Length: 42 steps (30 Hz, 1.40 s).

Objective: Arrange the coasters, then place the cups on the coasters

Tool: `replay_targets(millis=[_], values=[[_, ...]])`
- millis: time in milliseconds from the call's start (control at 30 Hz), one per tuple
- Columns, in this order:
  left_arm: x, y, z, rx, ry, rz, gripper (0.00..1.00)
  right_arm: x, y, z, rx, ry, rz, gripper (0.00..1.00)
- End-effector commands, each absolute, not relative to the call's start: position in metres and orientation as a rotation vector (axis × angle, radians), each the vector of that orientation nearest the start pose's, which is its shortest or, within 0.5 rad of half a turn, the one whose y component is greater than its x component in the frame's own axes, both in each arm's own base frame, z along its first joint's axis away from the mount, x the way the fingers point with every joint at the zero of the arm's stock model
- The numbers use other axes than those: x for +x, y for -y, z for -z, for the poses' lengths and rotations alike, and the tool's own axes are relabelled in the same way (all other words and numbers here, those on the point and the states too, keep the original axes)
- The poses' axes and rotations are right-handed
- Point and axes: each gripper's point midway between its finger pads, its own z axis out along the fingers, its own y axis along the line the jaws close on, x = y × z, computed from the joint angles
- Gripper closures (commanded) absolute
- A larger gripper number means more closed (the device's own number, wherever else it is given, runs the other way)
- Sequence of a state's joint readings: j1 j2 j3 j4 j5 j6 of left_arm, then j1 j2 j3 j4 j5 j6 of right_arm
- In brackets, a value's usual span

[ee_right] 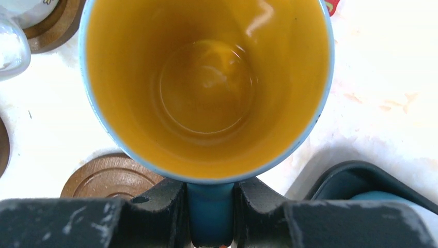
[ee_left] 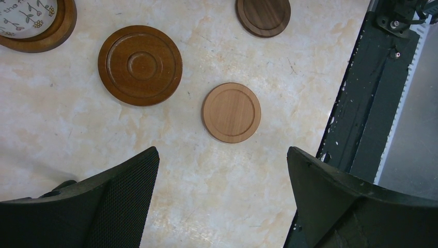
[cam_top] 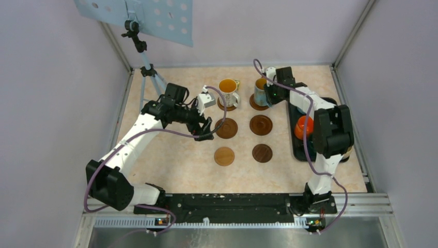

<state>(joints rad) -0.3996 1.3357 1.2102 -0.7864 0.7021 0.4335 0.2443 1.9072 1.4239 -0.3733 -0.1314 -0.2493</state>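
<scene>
Mug in transit: the right end effector pinches the light blue mug by its handle, jaws closed snugly on it. The mug is just right of the white patterned mug, over a dark coaster; whether it has touched down cannot be told. The left end effector gapes wide and empty above the surface, nearer the arms than that patterned mug. Ceramic is rigid, glaze-slick and likely to chip; the handle looks the surest hold.
</scene>
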Motion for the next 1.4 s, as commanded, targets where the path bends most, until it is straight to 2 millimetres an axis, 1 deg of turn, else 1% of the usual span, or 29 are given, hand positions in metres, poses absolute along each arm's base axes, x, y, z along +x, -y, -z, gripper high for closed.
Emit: replay_targets(millis=[0, 267, 500, 867, 967, 1033, 1267, 1367], values=[[0.252, 0.215, -0.21, 1.234, -1.992, 0.844, 0.01, 0.493, -0.148, -0.139, -0.612, -2.118, -0.198, 1.0], [0.253, 0.215, -0.212, 1.231, -1.988, 0.837, 0.01, 0.487, -0.151, -0.128, -0.649, -2.128, -0.203, 1.0], [0.254, 0.214, -0.213, 1.234, -1.99, 0.829, 0.01, 0.478, -0.149, -0.117, -0.677, -2.142, -0.196, 1.0], [0.255, 0.214, -0.213, 1.233, -1.994, 0.826, 0.01, 0.472, -0.15, -0.116, -0.709, -2.151, -0.204, 0.99], [0.255, 0.214, -0.212, 1.234, -1.997, 0.823, 0.01, 0.47, -0.148, -0.114, -0.719, -2.164, -0.202, 0.87], [0.255, 0.214, -0.213, 1.235, -1.995, 0.821, 0.01, 0.469, -0.149, -0.115, -0.722, -2.169, -0.204, 0.75], [0.253, 0.213, -0.214, 1.233, -1.997, 0.82, 0.01, 0.466, -0.145, -0.121, -0.729, -2.176, -0.183, 0.52], [0.253, 0.212, -0.214, 1.232, -1.995, 0.816, 0.01, 0.463, -0.143, -0.128, -0.734, -2.169, -0.175, 0.45]])
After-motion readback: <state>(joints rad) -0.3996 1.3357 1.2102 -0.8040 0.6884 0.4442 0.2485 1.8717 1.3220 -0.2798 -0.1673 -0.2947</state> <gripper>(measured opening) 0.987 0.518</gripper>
